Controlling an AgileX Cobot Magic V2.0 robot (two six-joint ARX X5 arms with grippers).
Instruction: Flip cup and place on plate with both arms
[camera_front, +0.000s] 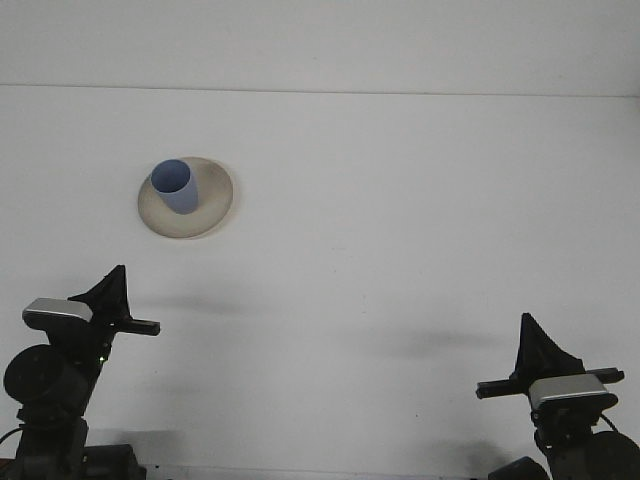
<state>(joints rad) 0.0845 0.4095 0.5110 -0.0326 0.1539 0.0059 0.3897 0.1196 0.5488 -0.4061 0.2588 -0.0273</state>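
Note:
A light blue cup (173, 186) stands upright, mouth up, on a round beige plate (212, 200) at the far left of the white table. Neither gripper touches it. My left gripper (117, 274) is held above the table at the near left, well in front of the plate. Its fingers are together in one dark wedge and hold nothing. At the near right my right gripper (528, 322) is also drawn back. Its fingers are closed to a single point and are empty.
The white table (380, 220) runs back to a pale wall, with its far edge near the top of the view. Each arm's base and its cables sit at a bottom corner.

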